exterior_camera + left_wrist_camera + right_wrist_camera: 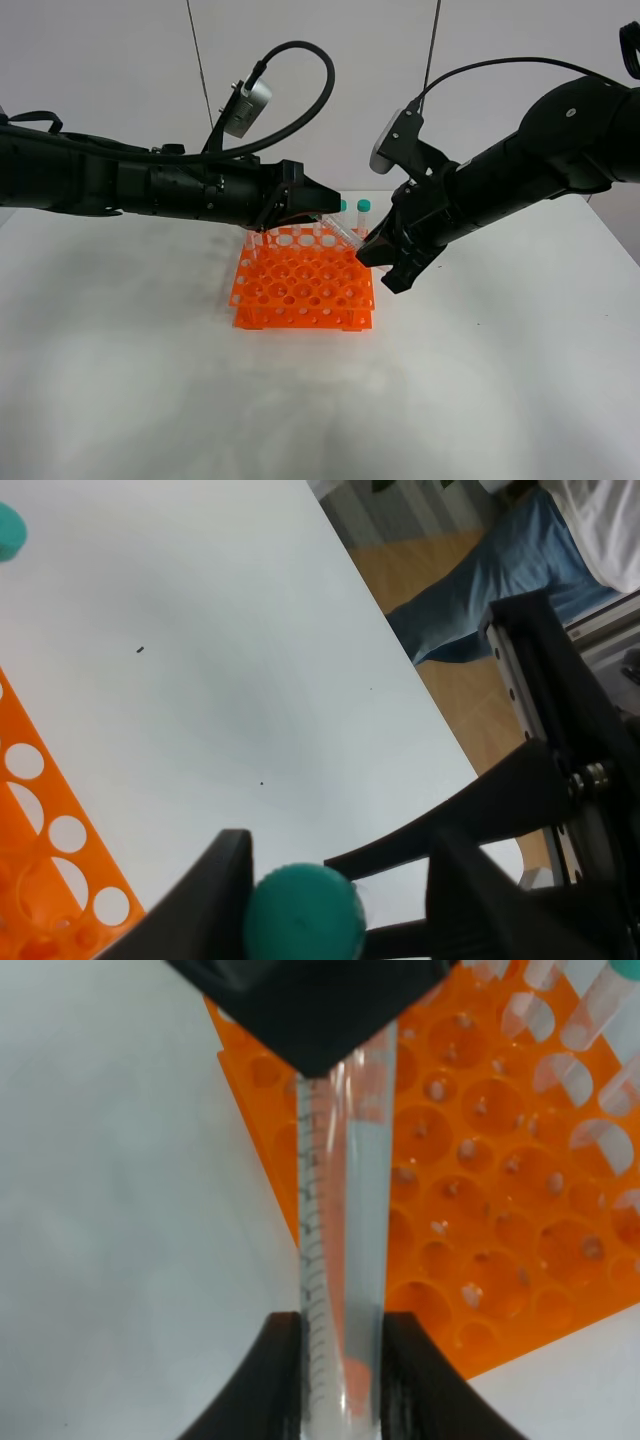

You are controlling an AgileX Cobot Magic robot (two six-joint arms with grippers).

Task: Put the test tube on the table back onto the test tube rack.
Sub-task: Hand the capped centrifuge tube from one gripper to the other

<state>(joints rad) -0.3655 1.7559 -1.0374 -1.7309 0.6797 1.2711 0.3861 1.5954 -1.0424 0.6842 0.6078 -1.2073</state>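
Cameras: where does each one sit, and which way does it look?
Exterior high: mounted high, looking down on table and test tube rack; both arms show.
Left wrist: on left arm, facing the capped test tube and table; left gripper finger shows.
Right wrist: on right arm, facing along the tube toward the rack; right gripper fingers show.
All three share tube and rack.

The cap end of the test tube (345, 1260) hides behind the black fingers of the left gripper (315, 1060). Its tip runs off the picture's edge between the fingers of the right gripper (343, 1380). Whether the left fingers squeeze it cannot be told.
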